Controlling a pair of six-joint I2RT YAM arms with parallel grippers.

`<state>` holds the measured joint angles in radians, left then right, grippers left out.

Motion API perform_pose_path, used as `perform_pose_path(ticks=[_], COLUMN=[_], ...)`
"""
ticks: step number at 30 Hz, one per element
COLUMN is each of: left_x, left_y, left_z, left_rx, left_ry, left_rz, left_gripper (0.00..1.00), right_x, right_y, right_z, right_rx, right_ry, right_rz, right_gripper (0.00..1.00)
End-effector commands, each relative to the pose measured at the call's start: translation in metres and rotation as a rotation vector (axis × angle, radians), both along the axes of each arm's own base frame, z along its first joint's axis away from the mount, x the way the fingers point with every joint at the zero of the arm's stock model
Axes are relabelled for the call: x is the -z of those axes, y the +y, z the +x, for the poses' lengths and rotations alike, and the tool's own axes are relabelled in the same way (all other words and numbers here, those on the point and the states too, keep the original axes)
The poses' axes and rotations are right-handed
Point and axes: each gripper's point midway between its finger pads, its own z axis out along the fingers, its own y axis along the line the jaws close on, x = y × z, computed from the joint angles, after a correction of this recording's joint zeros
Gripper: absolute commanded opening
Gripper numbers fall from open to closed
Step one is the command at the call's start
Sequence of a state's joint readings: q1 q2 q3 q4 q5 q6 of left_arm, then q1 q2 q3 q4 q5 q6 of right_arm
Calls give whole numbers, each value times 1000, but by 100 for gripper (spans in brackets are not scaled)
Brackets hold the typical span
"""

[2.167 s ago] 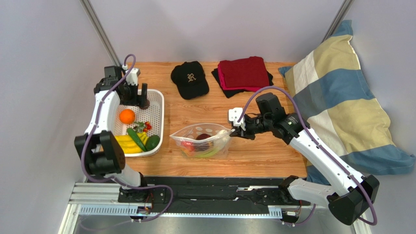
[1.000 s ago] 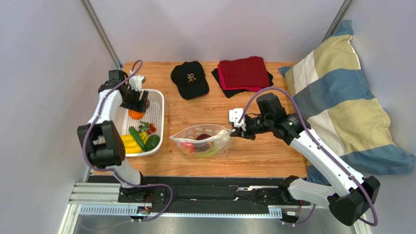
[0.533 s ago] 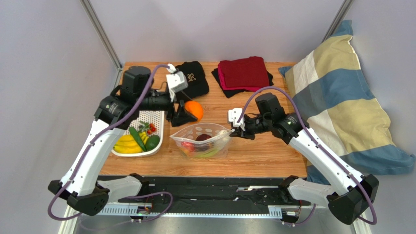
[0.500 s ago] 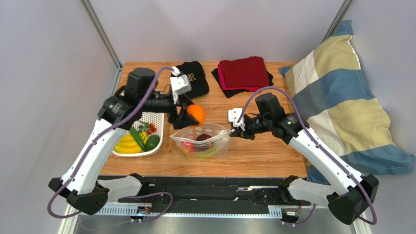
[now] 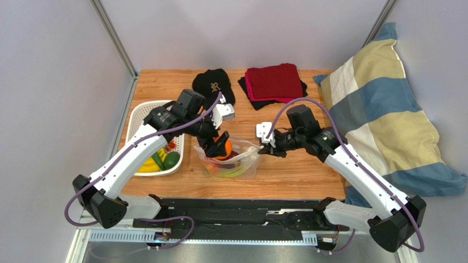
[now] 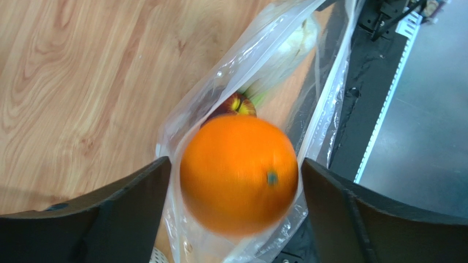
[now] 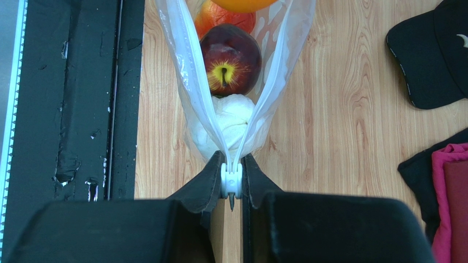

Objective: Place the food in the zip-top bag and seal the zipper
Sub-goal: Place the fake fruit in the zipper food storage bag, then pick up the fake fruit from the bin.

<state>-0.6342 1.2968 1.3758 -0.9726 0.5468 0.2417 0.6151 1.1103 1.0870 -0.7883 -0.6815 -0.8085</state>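
The clear dotted zip-top bag [image 5: 240, 166] lies open at the table's middle. My right gripper [image 5: 263, 148] is shut on the zipper slider [image 7: 231, 183] at the bag's right end and holds the mouth open [image 7: 232, 163]. Inside are a dark red apple [image 7: 229, 57], the white end of a stalk [image 7: 233, 118] and a red-yellow fruit [image 7: 213, 21]. My left gripper [image 5: 220, 144] hovers over the bag mouth. The orange [image 6: 239, 172] sits between its open fingers [image 6: 235, 164], blurred, with a small gap on each side. The orange also shows in the top view [image 5: 222, 149].
A white basket [image 5: 137, 113] at the left holds a banana, a cucumber and an avocado. A black cap [image 5: 212, 89] and folded red cloths [image 5: 274, 82] lie at the back. A striped pillow [image 5: 384, 104] fills the right side. The black base rail [image 7: 82, 98] runs along the near edge.
My left arm lifted the orange out of the basket and carried it rightward to the bag mouth. Its fingers now stand clear of the orange. The right arm has not moved.
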Motion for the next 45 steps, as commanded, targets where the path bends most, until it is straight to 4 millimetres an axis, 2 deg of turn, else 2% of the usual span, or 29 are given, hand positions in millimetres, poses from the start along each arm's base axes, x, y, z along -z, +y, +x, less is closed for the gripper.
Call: perform_pose_path(ticks=[1,7,10,11,14,15,16,18,19,22,25,28,32,35,41,43,45], left_x=[-29,-66,-73,-71,-43,-24,-12,25,45,83,105,134,158,157,153,151,151], left_y=[12,25,51,76,122,149,162,192,204,237,260,277,299,307,307,304,308], left_z=[6,-3,18,38,65,73,77,82,85,94,106,115,118,114,104,104,105], left_rx=[-55,-92,-249,-361,-521,-606,-634,-667,-680,-739,-786,-797,-817,-872,-914,-919,-950], left_ry=[-128,-163,-129,-124,-93,-59,-39,27,75,156,164,175,212,243,263,264,262], left_rz=[-17,-83,-122,-113,-52,-15,-2,64,119,221,284,374,481,488,497,472,490], left_gripper=[99,99,98,97,93,90,89,85,82,81,81,80,80,80,79,79,79], right_x=[-17,-17,-16,-17,-18,-18,-16,-17,-15,-16,-15,-14,-15,-15,-12,-12,-12], right_y=[5,7,7,7,7,7,7,7,7,7,7,5,3,2,0,1,2], right_z=[2,3,3,4,4,3,3,3,2,2,2,1,1,0,-2,-2,-2], right_rx=[-6,-10,-14,-13,-15,-16,-17,-15,-20,-18,-18,-16,-11,-9,-4,-7,-10], right_ry=[-56,-54,-55,-57,-62,-61,-59,-60,-57,-58,-58,-56,-65,-65,-61,-61,-59], right_rz=[45,47,45,45,47,48,45,46,45,45,42,41,33,31,31,33,34], right_gripper=[0,0,0,0,0,0,0,0,0,0,0,0,0,0,0,0,0])
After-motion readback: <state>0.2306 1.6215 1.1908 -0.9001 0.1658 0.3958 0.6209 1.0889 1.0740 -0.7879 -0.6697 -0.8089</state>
